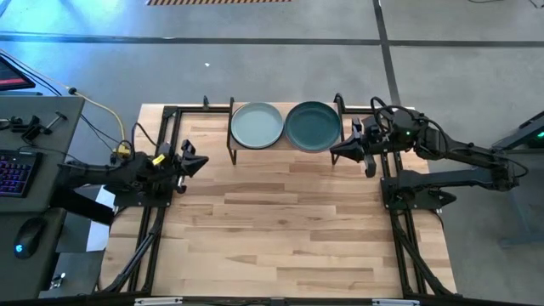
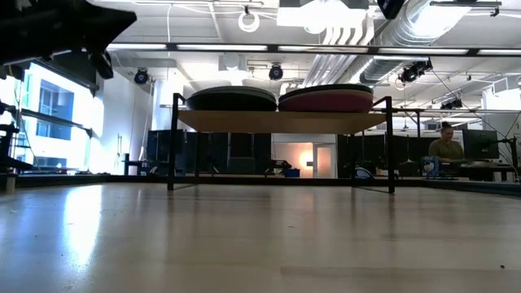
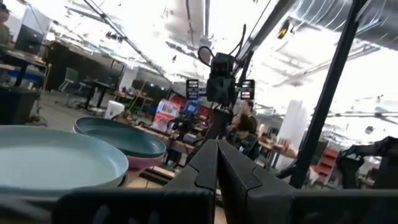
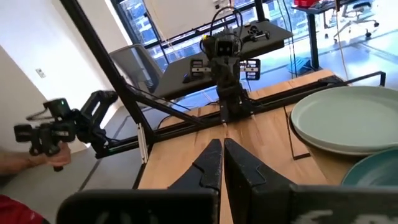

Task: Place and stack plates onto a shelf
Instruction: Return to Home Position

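Stacking looks done from where I stand. Shelf point(image 2: 277, 121) sits at the far edge of the tabletop point(image 1: 280, 229) with two stacks side by side on it. The pale blue-green plate point(image 1: 257, 125) tops the left stack and the dark teal plate point(image 1: 313, 126) tops the right. From table height a pink plate point(image 2: 326, 102) shows under the teal. The left stack reads dark from the side, and I can't count layers in either. No plate off the shelf in the overhead view.

Left gripper point(image 1: 202, 161): fingers pressed together, nothing in them, off the shelf's left front corner and apart from it. Right gripper point(image 1: 334, 150): also closed up and empty, just beside the shelf's right end, tip pointing at the teal stack.

As I read it, the only job left is retraction to home. Notes:
- Right arm is the tight one. Pull it straight back along its own axis before any rotation. Swinging first risks clipping the shelf's end post or nudging the teal stack.
- Left has room, so back and up is fine.
- Go slow, fingers closed, no passing over the plates.
- Shelf legs are thin. My guess is a bump shifts the whole thing, stacks included.

Person point(image 2: 446, 145) seated well behind the table, not within reach.
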